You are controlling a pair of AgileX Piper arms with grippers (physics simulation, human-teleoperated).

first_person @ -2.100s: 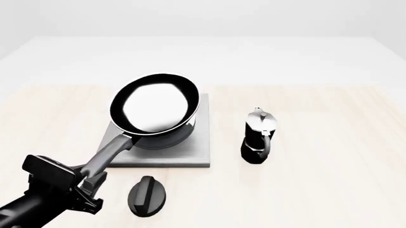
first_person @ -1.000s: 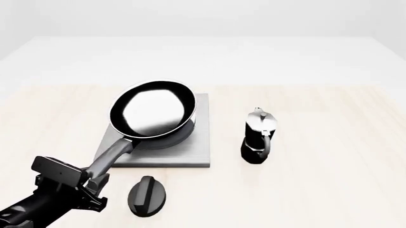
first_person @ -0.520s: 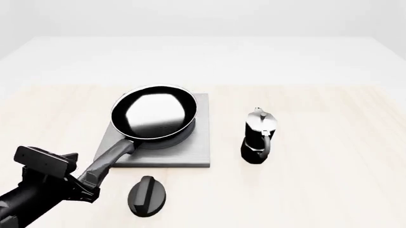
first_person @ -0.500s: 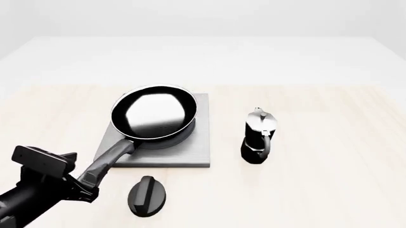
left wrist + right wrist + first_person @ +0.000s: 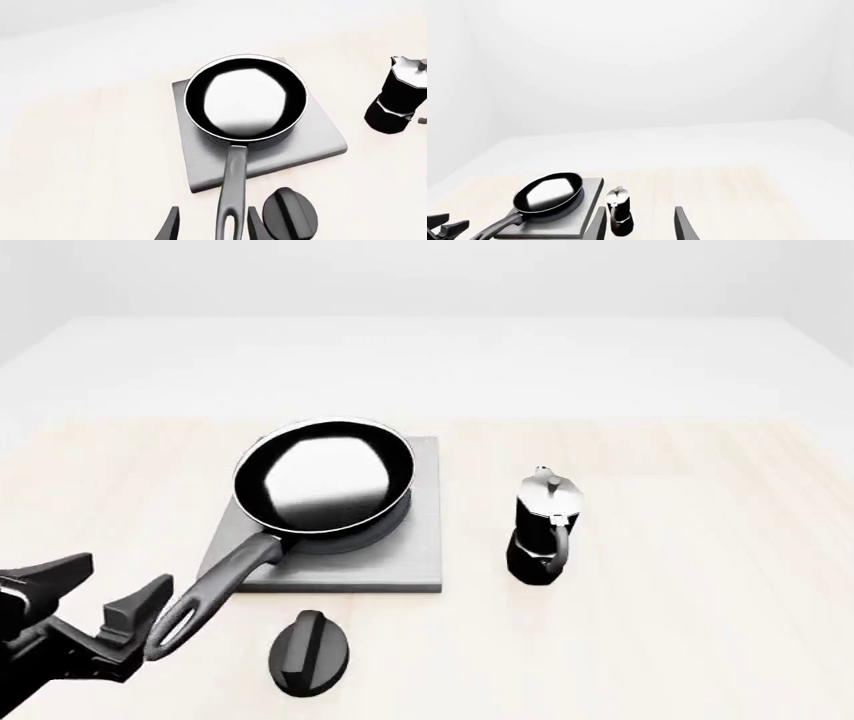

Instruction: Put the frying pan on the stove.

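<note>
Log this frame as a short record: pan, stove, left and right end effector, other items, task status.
pan: frying pan sits on the stove, handle sticking out toward the left arm
stove: stove flat on the table
left end effector: left end effector open, fingers either side of the handle's loop end, not gripping
right end effector: right end effector open, raised, holding nothing
other items: moka pot, black lid
task status: pan placed, released

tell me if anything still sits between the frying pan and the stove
Nothing visible does: the frying pan already sits on the stove, handle sticking out toward the open left pincer. The black lid and moka pot stand off to the side.
</note>
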